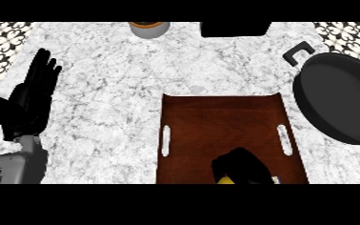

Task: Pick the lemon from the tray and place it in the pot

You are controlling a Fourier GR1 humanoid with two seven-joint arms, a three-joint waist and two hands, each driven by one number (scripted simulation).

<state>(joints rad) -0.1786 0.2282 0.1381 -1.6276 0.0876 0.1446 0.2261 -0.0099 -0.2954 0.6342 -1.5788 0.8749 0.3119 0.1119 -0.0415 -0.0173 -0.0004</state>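
Note:
A brown wooden tray [218,119] with two white handles lies on the marble counter at the lower middle. At its near edge my right hand [243,164] is curled over the yellow lemon [225,180], of which only a small patch shows under the fingers. The black pot [334,95] with a black handle stands at the right edge, beyond the tray's right side. My left hand [32,95] rests open at the left edge, fingers pointing up.
A grey cup with a brown top [148,28] stands at the far edge, middle. A black object [235,27] sits at the far edge to its right. Patterned tiles show at both far corners.

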